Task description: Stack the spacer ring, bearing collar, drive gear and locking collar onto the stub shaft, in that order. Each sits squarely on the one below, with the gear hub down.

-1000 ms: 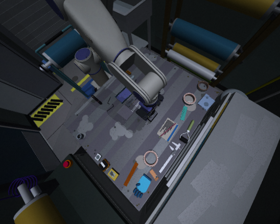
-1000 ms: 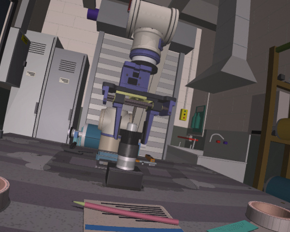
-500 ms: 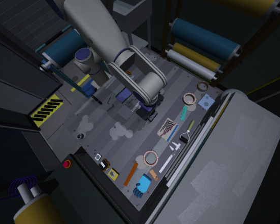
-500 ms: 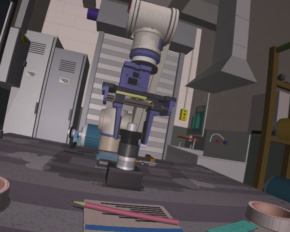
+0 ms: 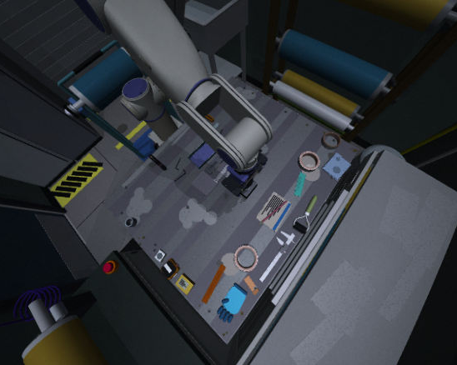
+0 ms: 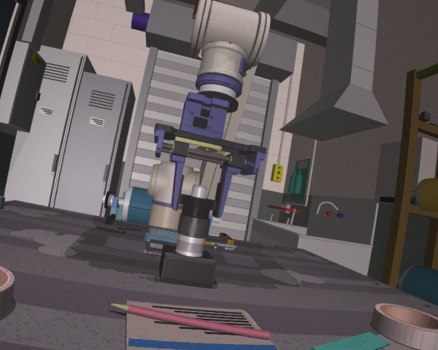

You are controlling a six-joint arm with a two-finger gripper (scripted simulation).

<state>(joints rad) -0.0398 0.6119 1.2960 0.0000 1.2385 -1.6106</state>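
The stub shaft stands upright on a dark block at mid-table. Its light tip shows above a stack of parts. From the bottom these are a silvery ring, a dark grey collar and a black part. The black top part rests on the stack, and my gripper is open around it from above. In the side camera the arm's wrist hides most of the stack, and only the gripper and block show. I cannot tell which named part the black one is.
Behind the work stand the arm's base and grey lockers. Tape rolls, a notepad with a pencil, a blue glove and small tools lie toward the table's right and front. A small metal cup sits left.
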